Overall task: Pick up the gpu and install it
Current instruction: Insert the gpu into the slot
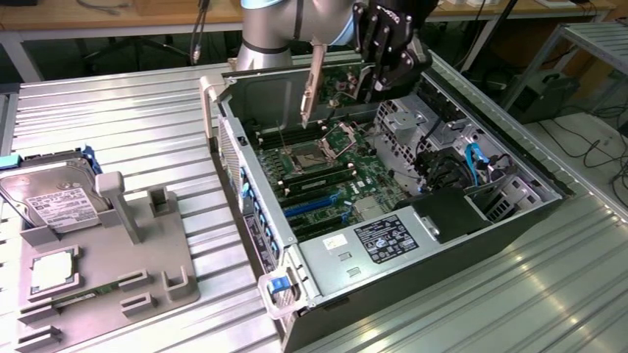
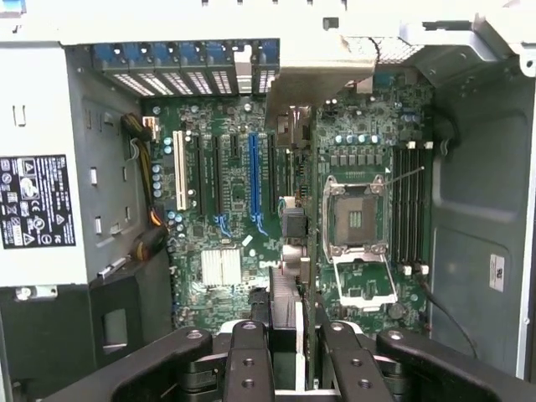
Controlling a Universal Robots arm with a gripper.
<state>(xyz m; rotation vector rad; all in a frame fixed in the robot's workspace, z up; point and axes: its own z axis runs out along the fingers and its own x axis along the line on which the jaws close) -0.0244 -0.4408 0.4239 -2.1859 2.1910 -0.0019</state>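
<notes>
Exterior view first. The black two-fingered gripper (image 1: 378, 77) is up over the far end of the open dark tower computer case (image 1: 471, 250), and it is clamped on the gpu (image 1: 334, 81), a thin green circuit card with a long narrow tan bracket. The card hangs on edge with the bracket pointing down into the case. That makes sense to me, since the connector edge has to face the green motherboard (image 1: 368, 176) lying flat on the case floor. The card is in the air, well clear of the blue expansion slot (image 1: 314, 202) and not seated in anything.

Over by the left edge of the ribbed metal table (image 1: 128, 118) sits the grey moulded parts fixture (image 1: 147, 243). A silver boxy hard drive with a white label (image 1: 54, 195) lies at its far end and a small square silver CPU chip (image 1: 54, 268) sits nearer its front corner.

Now the wrist view. The gripper (image 2: 289, 356) looks straight down into the case, jaws narrow and pinching the gpu (image 2: 287, 301), seen edge-on running away from the fingers. Below lies the motherboard (image 2: 226, 126). The card's line falls between the long blue slot (image 2: 254, 180) and the open square processor socket (image 2: 352, 222). A white slot (image 2: 178, 167) lies beyond the blue one. I'd judge the card is not over the blue slot.
</notes>
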